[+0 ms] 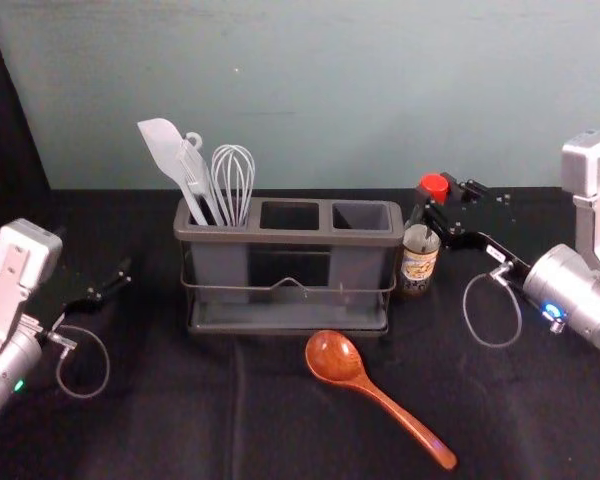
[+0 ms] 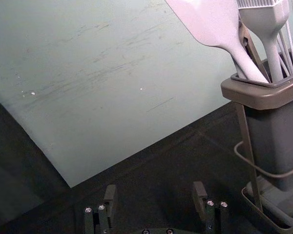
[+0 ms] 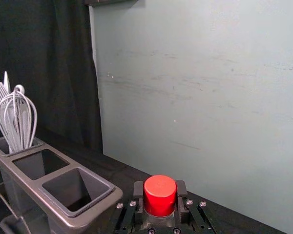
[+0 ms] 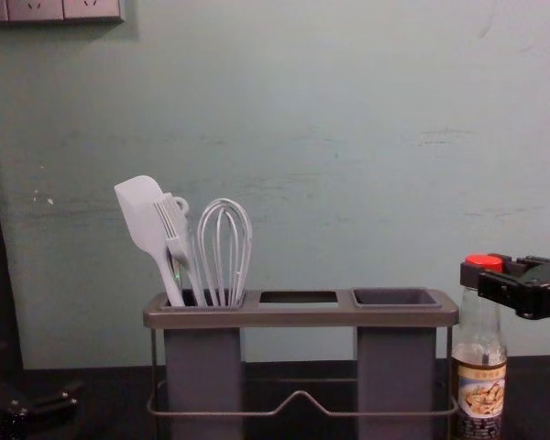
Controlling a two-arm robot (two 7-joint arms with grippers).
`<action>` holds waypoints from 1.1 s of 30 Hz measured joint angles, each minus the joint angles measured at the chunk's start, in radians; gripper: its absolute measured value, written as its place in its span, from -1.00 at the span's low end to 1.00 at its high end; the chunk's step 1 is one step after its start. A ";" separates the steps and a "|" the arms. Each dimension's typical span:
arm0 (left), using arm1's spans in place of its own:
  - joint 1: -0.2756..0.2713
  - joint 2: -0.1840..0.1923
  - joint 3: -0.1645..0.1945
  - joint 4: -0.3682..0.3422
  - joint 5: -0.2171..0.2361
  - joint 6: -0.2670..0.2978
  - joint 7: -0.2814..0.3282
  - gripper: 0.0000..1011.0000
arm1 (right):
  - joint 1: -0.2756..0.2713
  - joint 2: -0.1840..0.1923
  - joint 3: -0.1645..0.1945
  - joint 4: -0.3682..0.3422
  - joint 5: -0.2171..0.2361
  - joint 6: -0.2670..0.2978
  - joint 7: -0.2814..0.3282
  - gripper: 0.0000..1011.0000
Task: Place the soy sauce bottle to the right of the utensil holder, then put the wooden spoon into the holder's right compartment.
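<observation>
The soy sauce bottle (image 1: 419, 262) stands upright beside the utensil holder (image 1: 290, 236), at its right end. My right gripper (image 1: 442, 203) is at the bottle's top; in the right wrist view, the right gripper (image 3: 159, 197) has one finger against each side of the red cap (image 3: 160, 195). The chest view shows the bottle (image 4: 479, 390) with its base low beside the rack. The wooden spoon (image 1: 360, 378) lies in front of the holder, bowl toward it. My left gripper (image 1: 108, 290) is left of the holder; the left gripper (image 2: 155, 195) stands open and empty in the left wrist view.
A spatula (image 4: 147, 215), a brush and a whisk (image 4: 225, 247) stand in the holder's left compartment. Its middle opening (image 3: 41, 164) and right compartment (image 3: 77, 189) hold nothing visible. A pale wall (image 1: 330, 90) rises behind the black-covered table (image 1: 160, 420).
</observation>
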 joint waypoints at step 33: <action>0.000 0.000 0.000 0.000 0.000 0.000 0.000 1.00 | -0.053 0.015 0.017 -0.049 0.015 0.043 -0.016 -0.23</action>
